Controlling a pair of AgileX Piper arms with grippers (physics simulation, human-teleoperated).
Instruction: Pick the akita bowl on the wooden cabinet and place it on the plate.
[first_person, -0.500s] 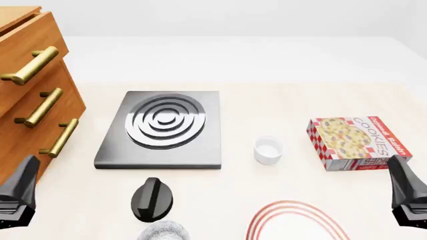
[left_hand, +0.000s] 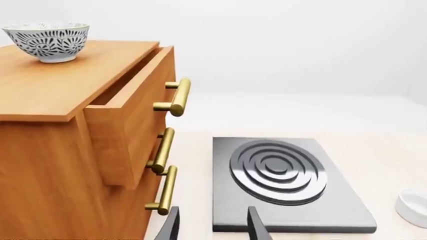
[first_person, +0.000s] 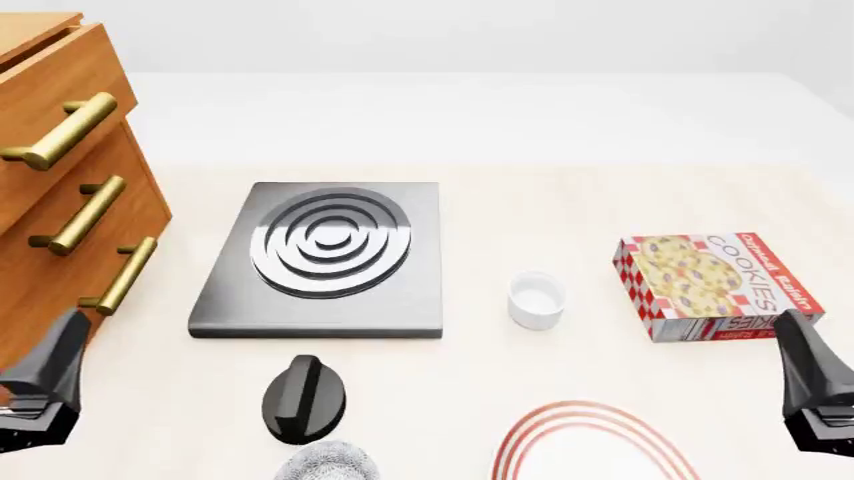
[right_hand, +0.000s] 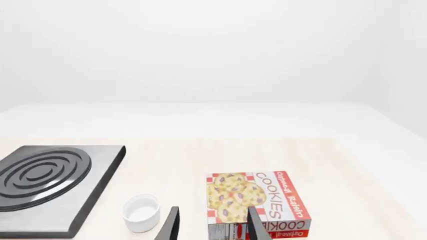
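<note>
The left gripper (left_hand: 210, 225) hangs low over the table with its two dark fingers apart and nothing between them. Ahead of it lies the grey stove (left_hand: 283, 182), and just to one side stands the cabinet (left_hand: 80, 140), its top drawer pulled partly out. The bowl (left_hand: 48, 41) sits up on the cabinet's top, well above and apart from that gripper. The right gripper (right_hand: 210, 225) is likewise parted and empty, with a cookie box (right_hand: 257, 202) close in front of it and a small white ramekin (right_hand: 141, 212) near. The plate (first_person: 594, 445) lies between the two grippers, near the table's close edge.
</note>
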